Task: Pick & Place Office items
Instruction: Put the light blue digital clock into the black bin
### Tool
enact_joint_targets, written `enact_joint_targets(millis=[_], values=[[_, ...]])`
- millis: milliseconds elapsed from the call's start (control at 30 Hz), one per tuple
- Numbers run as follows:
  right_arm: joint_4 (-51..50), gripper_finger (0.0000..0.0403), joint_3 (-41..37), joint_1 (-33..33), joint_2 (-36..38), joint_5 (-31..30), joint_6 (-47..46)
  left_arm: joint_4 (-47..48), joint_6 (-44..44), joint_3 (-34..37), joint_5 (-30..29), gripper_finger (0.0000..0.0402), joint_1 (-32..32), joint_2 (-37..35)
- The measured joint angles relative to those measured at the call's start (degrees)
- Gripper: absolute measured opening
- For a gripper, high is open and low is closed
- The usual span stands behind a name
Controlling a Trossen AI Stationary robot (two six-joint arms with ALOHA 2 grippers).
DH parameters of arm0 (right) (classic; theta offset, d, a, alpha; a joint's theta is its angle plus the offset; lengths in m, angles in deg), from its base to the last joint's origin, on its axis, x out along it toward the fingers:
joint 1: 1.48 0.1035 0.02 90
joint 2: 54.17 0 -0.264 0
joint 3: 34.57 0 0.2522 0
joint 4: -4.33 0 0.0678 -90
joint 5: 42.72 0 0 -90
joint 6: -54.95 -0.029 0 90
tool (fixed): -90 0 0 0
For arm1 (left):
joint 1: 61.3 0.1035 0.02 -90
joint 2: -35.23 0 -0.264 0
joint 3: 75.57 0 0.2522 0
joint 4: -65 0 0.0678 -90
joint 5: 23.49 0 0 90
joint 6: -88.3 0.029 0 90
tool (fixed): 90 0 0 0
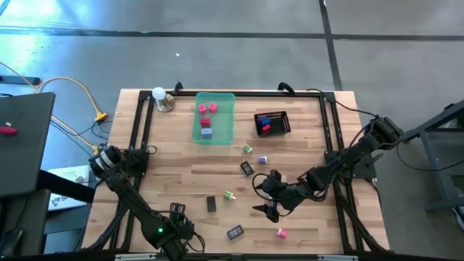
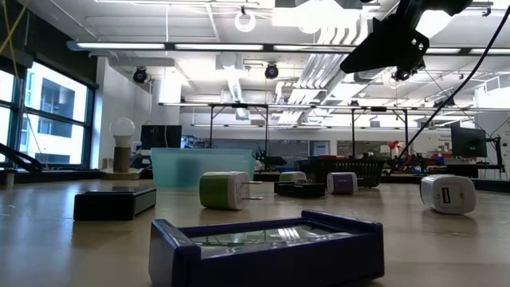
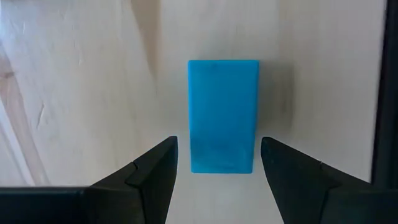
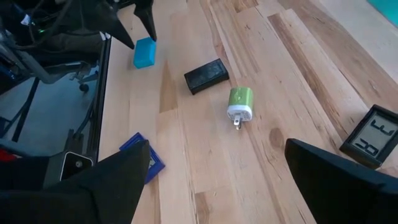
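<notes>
The left hand [image 3: 217, 180] is hanging released over the blue block [image 3: 222, 116], its fingers [image 3: 155, 171] straddling the block's near end on the worktop [image 3: 81, 93], far from the green tray [image 1: 214, 116]. Closing so near the end is risking a pinch that squirts the block out. The right hand [image 4: 211, 180], also released, is hovering near the green charger [image 4: 240, 103] and may crowd that lift.

Robotics lab: exposed ceiling ducts [image 2: 319, 32], strip lights, workbenches, monitor [image 2: 468, 142] behind table.
</notes>
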State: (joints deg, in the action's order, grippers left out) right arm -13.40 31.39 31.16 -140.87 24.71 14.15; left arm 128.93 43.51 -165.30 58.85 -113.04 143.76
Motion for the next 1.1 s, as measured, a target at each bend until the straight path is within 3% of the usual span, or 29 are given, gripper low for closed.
enact_joint_targets(millis=[200, 400, 667, 867, 1000, 1100], values=[[0.4, 0.0361, 0.0, 0.0, 0.0, 0.0, 0.0, -1.9, -2.7, 3.2, 2.4, 0.022, 1.1, 0.0], [0.4, 0.0361, 0.0, 0.0, 0.0, 0.0, 0.0, -4.9, 0.0, 4.6, 4.4, 0.0219, 2.3, -0.2], [0.4, 0.0361, 0.0, 0.0, 0.0, 0.0, 0.0, -5.4, 3.0, 4.6, 4.3, 0.0144, 2.3, -0.2], [0.4, 0.0361, 0.0, 0.0, 0.0, 0.0, 0.0, -5.5, 3.6, 4.6, 4.4, 0.0144, 2.5, -0.4], [1.1, 0.0361, 0.0, 0.0, 0.0, 0.0, -0.1, 0.1, 3.0, 4.3, 4.4, 0.0144, 2.5, -3.2], [2.9, 0.0361, 0.0, 0.0, 0.0, 0.0, -0.1, 5.0, 2.5, 4.0, 0.6, 0.0144, 2.6, -7.0]])
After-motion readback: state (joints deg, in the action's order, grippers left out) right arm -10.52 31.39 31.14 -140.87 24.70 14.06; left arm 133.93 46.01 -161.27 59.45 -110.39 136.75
